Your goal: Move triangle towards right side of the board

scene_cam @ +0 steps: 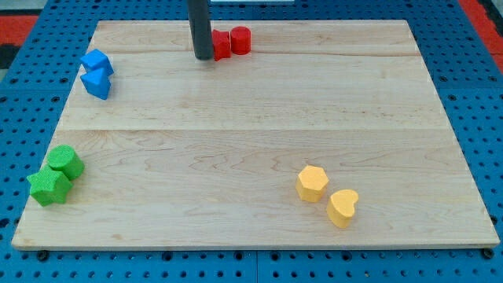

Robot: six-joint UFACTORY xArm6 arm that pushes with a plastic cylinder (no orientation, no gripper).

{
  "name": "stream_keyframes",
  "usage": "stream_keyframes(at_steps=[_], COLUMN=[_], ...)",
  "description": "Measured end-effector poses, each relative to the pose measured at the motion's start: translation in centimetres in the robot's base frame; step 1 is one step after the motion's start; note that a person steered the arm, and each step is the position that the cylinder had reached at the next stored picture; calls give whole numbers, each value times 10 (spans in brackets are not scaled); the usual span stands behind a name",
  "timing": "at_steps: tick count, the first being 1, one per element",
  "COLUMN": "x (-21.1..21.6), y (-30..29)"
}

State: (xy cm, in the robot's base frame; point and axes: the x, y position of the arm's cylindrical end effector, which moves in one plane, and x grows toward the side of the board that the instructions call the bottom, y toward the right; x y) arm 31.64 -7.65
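Dark rod ends in my tip (203, 58). It's a plain rod end w/ no jaws, so it grasps nothing and can only press sideways. The tip sits on the wooden board (251, 118) near its top edge. Just to the tip's right, touching or nearly so, is a red block (224, 45). The rod covers its left part, so its shape is hard to make out. A red cylinder (240, 39) sits right of the tip too, on the far side of that block & touching it.

The blue triangle (97, 84) lies well apart from the tip, far to its left & a bit lower, by the board's left edge. Its shape is my best reading, as the outline is small. A blue block (97, 60), maybe a cube, touches it on the upper side, also far left of the tip.

Far below-left of the tip are two green blocks, touching. The upper one (65, 161) is rounded or many-sided, the lower one (49, 187) star-like, neither clear. Below-right of the tip, well apart, are a yellow hexagon (312, 183) and, further still, a yellow heart (343, 207), close together. The rod's upper part is cut off by the view's top.
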Motion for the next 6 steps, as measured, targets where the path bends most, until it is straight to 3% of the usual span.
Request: stream_keyframes(at_steps=[1, 2, 3, 4, 5, 6], x=[85, 94, 76, 40, 34, 54], y=[-43, -205, -227, -199, -146, -108])
